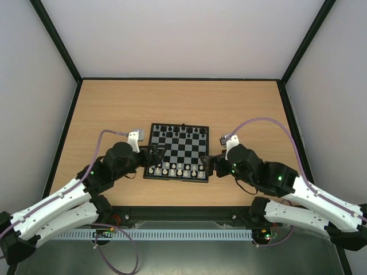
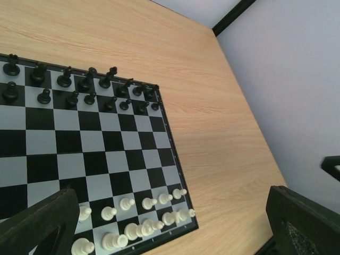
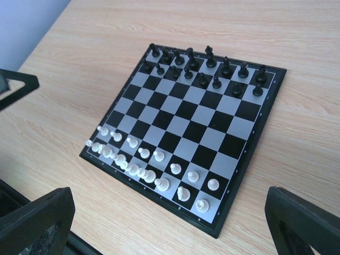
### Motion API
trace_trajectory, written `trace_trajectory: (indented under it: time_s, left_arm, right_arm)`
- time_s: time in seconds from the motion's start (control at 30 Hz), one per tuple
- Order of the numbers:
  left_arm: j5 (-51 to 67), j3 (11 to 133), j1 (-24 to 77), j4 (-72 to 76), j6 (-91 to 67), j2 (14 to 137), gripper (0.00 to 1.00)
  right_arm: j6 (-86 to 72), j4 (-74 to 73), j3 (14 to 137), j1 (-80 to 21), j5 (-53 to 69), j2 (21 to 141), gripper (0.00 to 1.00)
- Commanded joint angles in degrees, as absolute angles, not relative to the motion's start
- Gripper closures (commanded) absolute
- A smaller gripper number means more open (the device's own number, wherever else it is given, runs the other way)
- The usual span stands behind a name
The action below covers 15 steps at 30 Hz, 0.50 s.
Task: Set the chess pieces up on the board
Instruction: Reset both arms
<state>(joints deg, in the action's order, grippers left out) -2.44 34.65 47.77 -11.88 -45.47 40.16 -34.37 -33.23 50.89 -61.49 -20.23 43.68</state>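
The left hand (image 1: 155, 154) and right hand (image 1: 213, 164) are recorded spread wide, empty. The chessboard (image 1: 179, 150) lies between them at the centre of the counter (image 1: 114, 103), white chessmen (image 1: 178, 168) on its 2 near rows.

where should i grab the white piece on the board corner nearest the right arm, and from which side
Pinch its upper body, coming down from straight above. The white corner piece stands upright and is tiny, with white neighbours close on two sides; only the sides facing the frame of the board are free.
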Motion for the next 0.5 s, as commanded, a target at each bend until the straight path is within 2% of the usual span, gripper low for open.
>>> trace_trajectory:
  time_s: [0.0, 0.2, 0.33, 0.47]
  left_arm:
    - [-12.57, 35.49, 49.73, -7.70, -45.09, 43.71, 0.01]
    - [-26.21, 34.80, 49.92, -13.41, -44.48, 43.21, 0.01]
    - [-32.72, 33.75, 49.84, -15.55, -44.49, 41.23, 0.01]
    - [-35.70, 32.29, 47.57, -11.38, -38.95, 38.49, 0.01]
  right_arm:
    - [-35.96, -34.15, 50.01, -61.34, -24.65, 42.94, 0.01]
    - [-34.46, -32.34, 48.72, -61.39, -28.10, 45.62, 0.02]
    - [-29.74, -22.26, 44.51, -61.33, -31.89, 44.12, 0.01]
    - [-26.30, -15.13, 45.91, -59.20, -35.45, 49.31, 0.01]
